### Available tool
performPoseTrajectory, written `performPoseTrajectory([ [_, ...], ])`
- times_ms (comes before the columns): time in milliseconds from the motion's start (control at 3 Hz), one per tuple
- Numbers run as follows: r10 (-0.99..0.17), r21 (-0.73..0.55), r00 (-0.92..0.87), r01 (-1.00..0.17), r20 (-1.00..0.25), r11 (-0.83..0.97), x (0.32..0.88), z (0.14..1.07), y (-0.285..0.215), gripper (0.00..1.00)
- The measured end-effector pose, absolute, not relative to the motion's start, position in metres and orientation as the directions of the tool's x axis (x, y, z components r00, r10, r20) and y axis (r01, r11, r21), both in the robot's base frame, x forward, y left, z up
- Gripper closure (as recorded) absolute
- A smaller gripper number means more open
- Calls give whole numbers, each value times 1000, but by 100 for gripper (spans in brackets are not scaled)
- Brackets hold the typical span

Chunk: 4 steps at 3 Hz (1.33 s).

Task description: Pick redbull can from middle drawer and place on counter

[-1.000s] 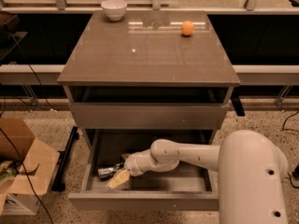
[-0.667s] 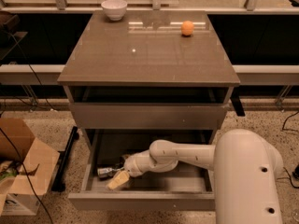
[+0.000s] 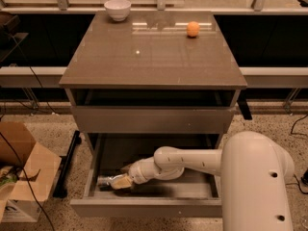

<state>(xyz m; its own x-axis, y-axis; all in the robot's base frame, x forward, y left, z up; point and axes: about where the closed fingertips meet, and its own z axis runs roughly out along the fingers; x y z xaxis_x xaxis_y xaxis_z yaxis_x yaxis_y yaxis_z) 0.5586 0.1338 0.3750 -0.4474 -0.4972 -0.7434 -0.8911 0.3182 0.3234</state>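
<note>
The middle drawer (image 3: pixel 144 207) is pulled open below the cabinet's closed front panel. The redbull can (image 3: pixel 106 181), slim and silvery, lies on its side on the drawer floor at the left. My gripper (image 3: pixel 121 181) reaches into the drawer from the right, low over the floor, and its tip meets the can's right end. The white arm (image 3: pixel 192 160) stretches across the drawer behind it. The counter (image 3: pixel 151 52) is the glossy grey-brown top above.
A white bowl (image 3: pixel 117 8) stands at the counter's back left and an orange ball (image 3: pixel 193 29) at its back right. An open cardboard box (image 3: pixel 21 177) sits on the floor to the left. The robot's white body (image 3: pixel 257 186) fills the lower right.
The gripper has turned from pointing down-left to lying level in line with the can. The can now sits slightly nearer the drawer front. The arm has barely shifted.
</note>
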Motion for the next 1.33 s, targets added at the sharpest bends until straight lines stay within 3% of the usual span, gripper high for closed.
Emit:
performPoseTrajectory([
  [667,-461,320,-464,-877,-757,358,559,389,129,88],
  [1000,-406,309,-440,-885,-801,348,570,457,105,100],
  [1333,-409,290,-405,-904,-818,315,580,530,66,100],
])
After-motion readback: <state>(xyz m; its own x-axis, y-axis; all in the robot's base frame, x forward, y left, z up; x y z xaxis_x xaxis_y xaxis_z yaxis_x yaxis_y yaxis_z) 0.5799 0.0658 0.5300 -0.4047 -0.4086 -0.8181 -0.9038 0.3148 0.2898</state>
